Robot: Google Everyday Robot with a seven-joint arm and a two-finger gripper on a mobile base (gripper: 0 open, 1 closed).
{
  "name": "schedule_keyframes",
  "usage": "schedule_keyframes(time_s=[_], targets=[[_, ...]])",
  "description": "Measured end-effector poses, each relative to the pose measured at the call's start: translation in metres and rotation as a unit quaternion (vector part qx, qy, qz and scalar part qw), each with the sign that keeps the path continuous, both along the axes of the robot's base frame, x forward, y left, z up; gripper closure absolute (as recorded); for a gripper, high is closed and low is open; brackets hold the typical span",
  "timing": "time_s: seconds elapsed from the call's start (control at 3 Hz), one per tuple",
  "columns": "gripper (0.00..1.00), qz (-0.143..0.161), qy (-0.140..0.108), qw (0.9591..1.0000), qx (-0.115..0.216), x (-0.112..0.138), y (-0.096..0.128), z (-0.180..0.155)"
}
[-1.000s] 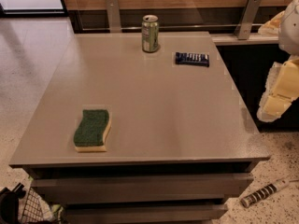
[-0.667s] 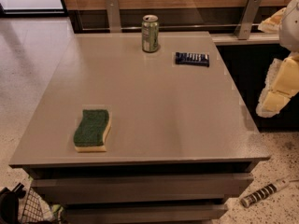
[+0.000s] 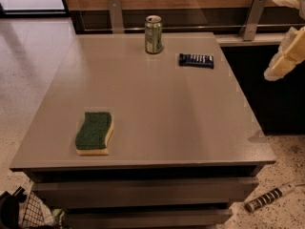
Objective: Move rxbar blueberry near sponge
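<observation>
The rxbar blueberry (image 3: pixel 196 60), a flat dark blue bar with white lettering, lies at the back right of the grey table (image 3: pixel 157 109). The sponge (image 3: pixel 94 132), with a green top and pale yellow base, lies near the front left, far from the bar. My gripper (image 3: pixel 289 30) hangs at the right edge of the view, off the table's right side, to the right of the bar and above it. Its pale fingers (image 3: pixel 286 58) stand apart and hold nothing.
A green drink can (image 3: pixel 153 34) stands upright at the back of the table, just left of the bar. Two metal posts (image 3: pixel 114 14) and a wooden wall stand behind. A tube-like object (image 3: pixel 269 197) lies on the floor at the front right, and a wire basket (image 3: pixel 28 213) at the front left.
My gripper has risen a little at the right edge. The bar, sponge and can have not moved.
</observation>
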State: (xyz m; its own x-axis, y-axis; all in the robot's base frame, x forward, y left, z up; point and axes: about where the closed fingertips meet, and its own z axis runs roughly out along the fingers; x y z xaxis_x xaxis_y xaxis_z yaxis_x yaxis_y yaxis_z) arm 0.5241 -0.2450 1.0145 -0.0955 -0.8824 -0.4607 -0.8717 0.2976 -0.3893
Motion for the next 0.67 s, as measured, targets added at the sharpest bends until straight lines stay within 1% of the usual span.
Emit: schedule_keyframes(time_s=[0.33, 0.67], targets=[[0.0, 0.006, -0.026, 0.9985, 0.048, 0.036, -0.008, 0.008], [0.0, -0.011, -0.028, 0.9968, 0.074, 0.068, -0.015, 0.003]])
